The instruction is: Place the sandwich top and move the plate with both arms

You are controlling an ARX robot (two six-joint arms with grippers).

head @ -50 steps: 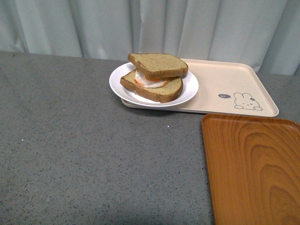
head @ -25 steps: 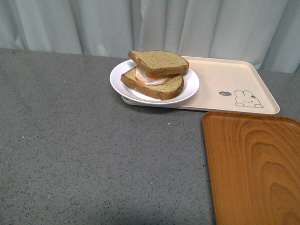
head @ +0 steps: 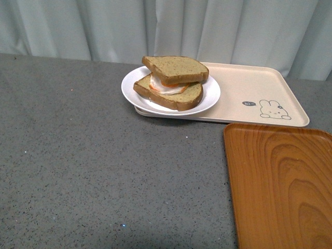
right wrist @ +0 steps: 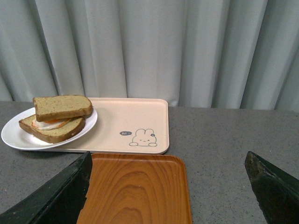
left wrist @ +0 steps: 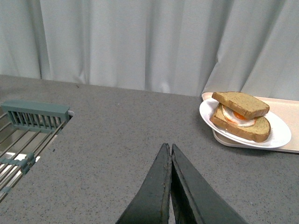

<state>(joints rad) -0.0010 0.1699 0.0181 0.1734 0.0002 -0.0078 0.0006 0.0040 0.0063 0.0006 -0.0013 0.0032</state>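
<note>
The sandwich top lies askew on the fried egg and the lower bread slice, all on the white plate. The plate rests half on the left end of the beige rabbit-print tray. The sandwich top and plate also show in the left wrist view, far ahead and to one side of my left gripper, which is shut with nothing in it, above bare counter. My right gripper is open wide over the wood-grain tray, with the sandwich top and plate well beyond it. Neither arm appears in the front view.
An orange-brown wood-grain tray lies at the front right of the grey counter. A grey-green dish rack sits over a sink at the counter's far left. Pale curtains hang behind the counter.
The front view shifted slightly earlier, so the scene sits a little higher in it; the sandwich, plate and trays have not moved on the counter.
</note>
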